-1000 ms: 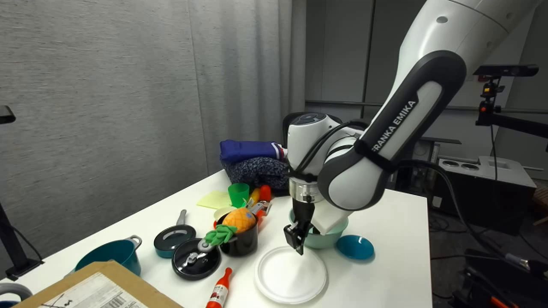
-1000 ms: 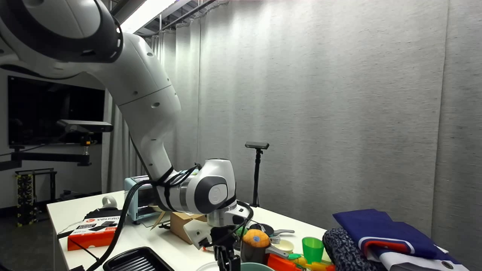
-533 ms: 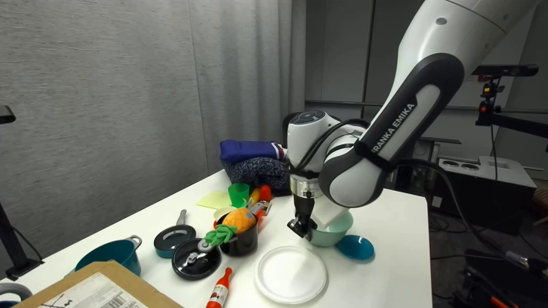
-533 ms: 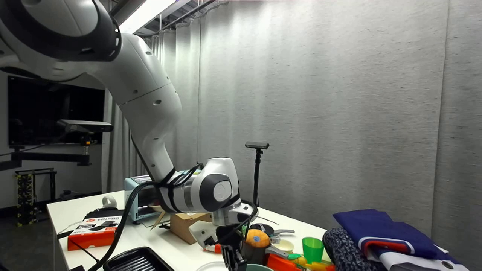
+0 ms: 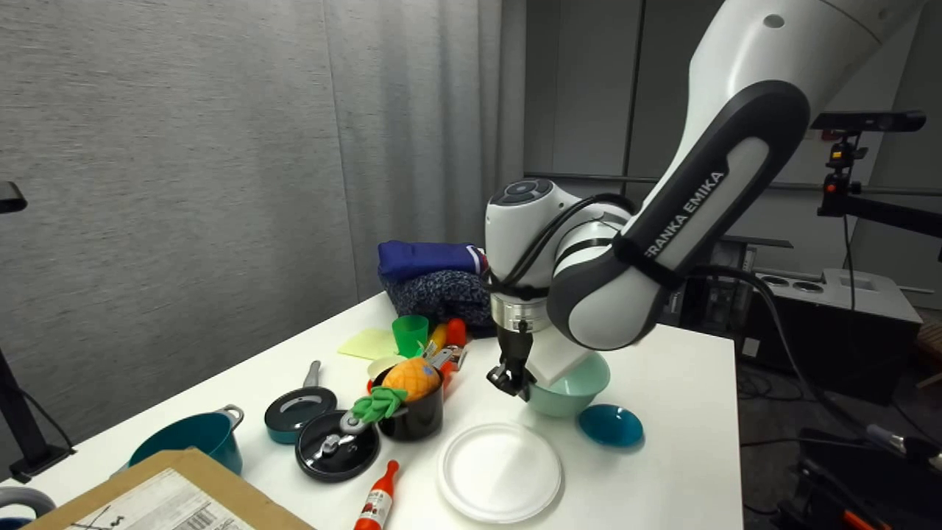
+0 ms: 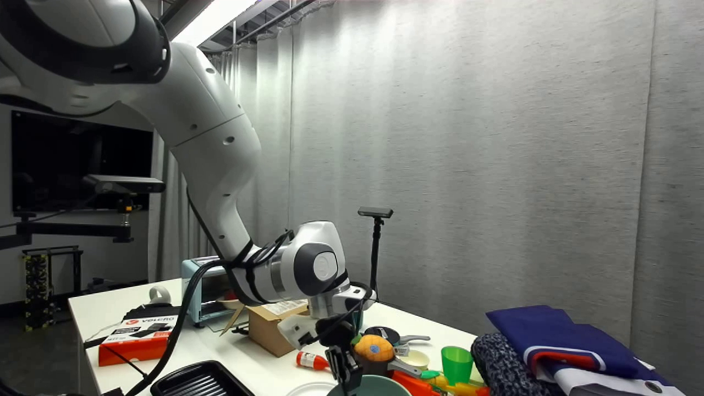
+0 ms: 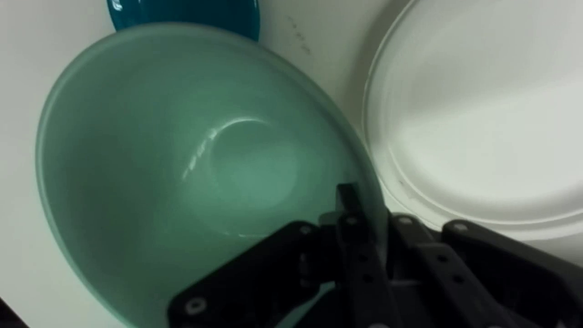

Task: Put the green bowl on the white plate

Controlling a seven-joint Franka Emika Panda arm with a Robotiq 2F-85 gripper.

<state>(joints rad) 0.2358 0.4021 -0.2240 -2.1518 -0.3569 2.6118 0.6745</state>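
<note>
My gripper is shut on the rim of the green bowl, one finger inside the wall and the other outside it. In an exterior view the mint bowl hangs tilted from the gripper, seemingly just above the table. The white plate lies flat in front of it, with nothing on it. Seen from the wrist, the plate is immediately right of the bowl's rim. Another exterior view cuts off the lower parts of the bowl and plate; the gripper's tips there are partly hidden.
A blue dish sits right beside the bowl. Left of the plate are a red bottle, a black lid and a black pot holding a pineapple toy. A cardboard box occupies the near left corner.
The gripper has closed on the bowl's rim, having stood open around it a second ago. Arm and bowl have since risen a little, and the bowl has tilted.
</note>
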